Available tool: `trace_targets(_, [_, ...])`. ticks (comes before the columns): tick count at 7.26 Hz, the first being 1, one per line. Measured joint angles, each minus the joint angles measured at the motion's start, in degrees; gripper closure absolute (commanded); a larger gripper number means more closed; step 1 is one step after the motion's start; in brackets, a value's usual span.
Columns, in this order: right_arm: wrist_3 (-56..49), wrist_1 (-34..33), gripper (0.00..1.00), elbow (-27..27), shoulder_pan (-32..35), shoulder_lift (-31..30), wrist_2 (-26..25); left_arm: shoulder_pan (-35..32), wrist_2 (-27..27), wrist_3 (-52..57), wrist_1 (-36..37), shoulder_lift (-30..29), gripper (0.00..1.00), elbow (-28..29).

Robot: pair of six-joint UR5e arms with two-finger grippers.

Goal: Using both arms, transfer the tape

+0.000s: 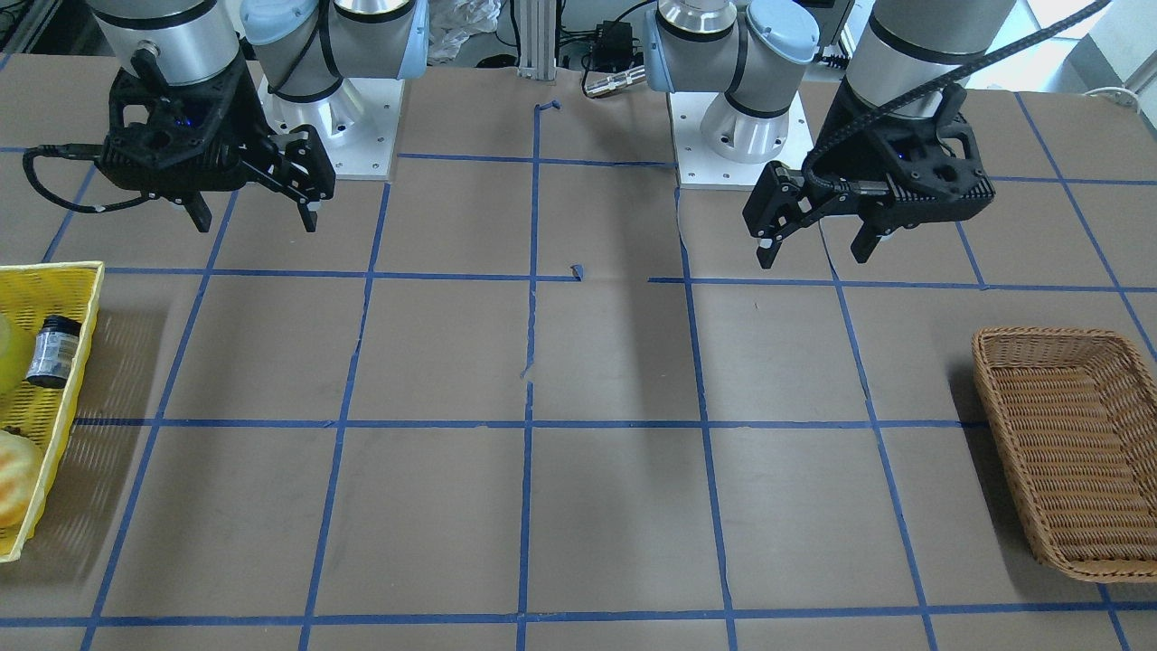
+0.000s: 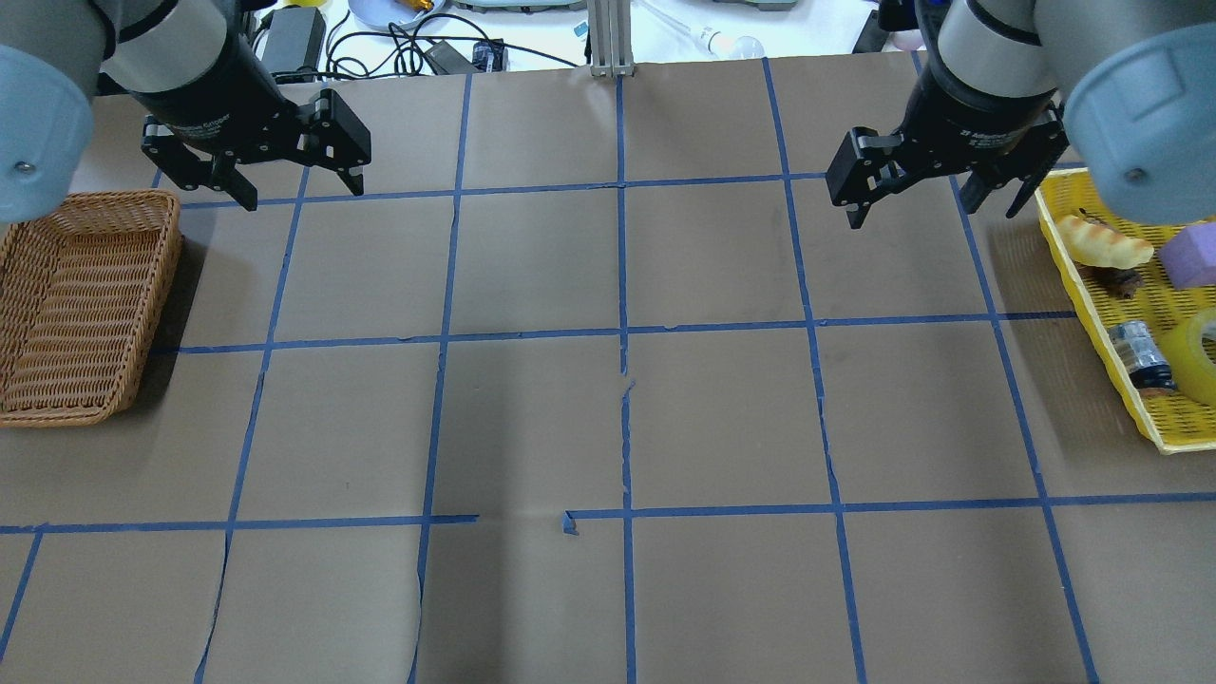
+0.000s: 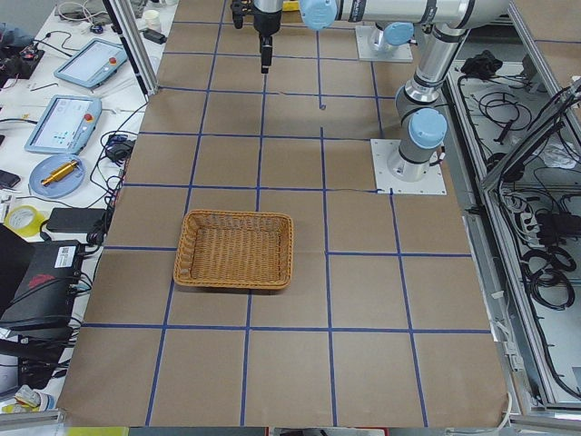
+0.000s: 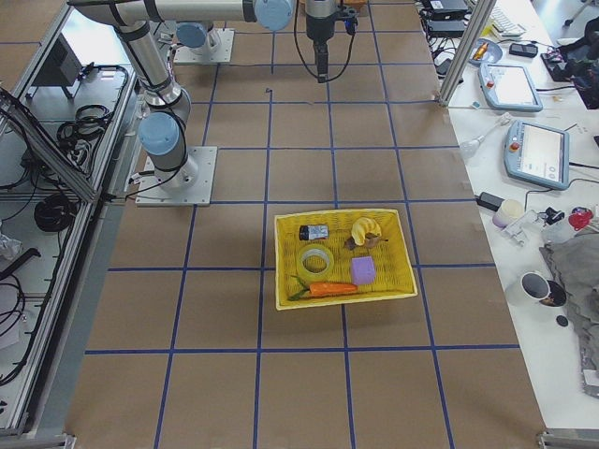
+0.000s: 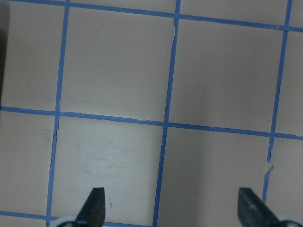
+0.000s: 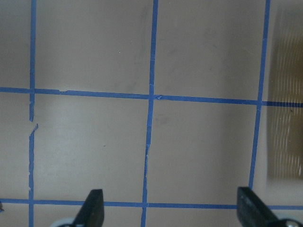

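The tape (image 2: 1203, 359), a translucent yellow ring, lies in the yellow basket (image 2: 1092, 285) at the table's right end. It also shows in the exterior right view (image 4: 315, 259) and at the left edge of the front view (image 1: 7, 353). My right gripper (image 2: 912, 214) is open and empty, hovering above the table, inward of the basket's far corner; the right wrist view (image 6: 170, 203) shows only table between the fingers. My left gripper (image 2: 304, 195) is open and empty, above the table by the wicker basket's far corner; the left wrist view (image 5: 171, 203) shows bare table.
An empty brown wicker basket (image 2: 85, 304) stands at the left end. The yellow basket also holds a small dark jar (image 2: 1140, 356), a bread roll, a purple block (image 2: 1187, 256) and a carrot (image 4: 328, 289). Blue tape lines grid the brown table.
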Motion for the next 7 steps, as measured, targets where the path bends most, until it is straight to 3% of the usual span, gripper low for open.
trace_targets(7, [-0.88,-0.43,0.00,-0.46,-0.06,-0.07,0.18,0.07,-0.08,-0.19,-0.08,0.06,0.00,-0.06])
